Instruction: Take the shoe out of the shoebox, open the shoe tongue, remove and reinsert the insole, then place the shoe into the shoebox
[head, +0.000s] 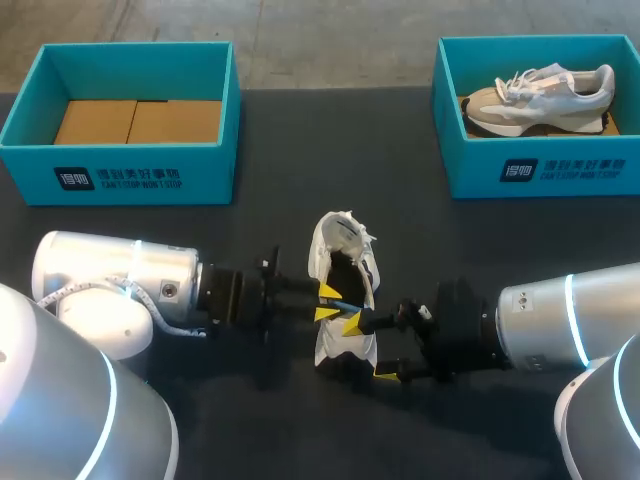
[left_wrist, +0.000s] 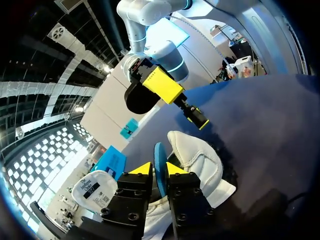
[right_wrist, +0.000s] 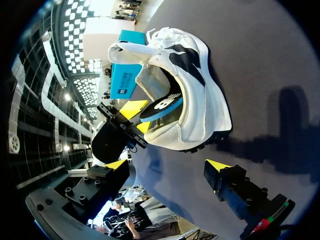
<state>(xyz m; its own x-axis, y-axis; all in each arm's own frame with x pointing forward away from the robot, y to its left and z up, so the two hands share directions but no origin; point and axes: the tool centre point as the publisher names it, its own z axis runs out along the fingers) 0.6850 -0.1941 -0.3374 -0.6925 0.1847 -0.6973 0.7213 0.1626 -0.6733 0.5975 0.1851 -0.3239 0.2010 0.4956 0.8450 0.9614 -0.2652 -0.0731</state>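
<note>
A white shoe (head: 345, 260) lies on the dark table, its opening turned up and its tongue pulled back. A blue insole (right_wrist: 162, 107) sticks part way out of that opening. My left gripper (head: 326, 303) comes in from the left, and its yellow tips are pinched on the insole's edge (left_wrist: 160, 165), one on each face. My right gripper (head: 368, 347) stands wide open by the shoe's heel end. In the right wrist view the shoe (right_wrist: 200, 95) lies ahead of this gripper (right_wrist: 167, 165), and neither finger touches it.
A teal shoebox (head: 120, 165) lined with brown cardboard stands at the back left. Another teal shoebox (head: 540, 170) at the back right holds a beige and white sneaker (head: 540, 92).
</note>
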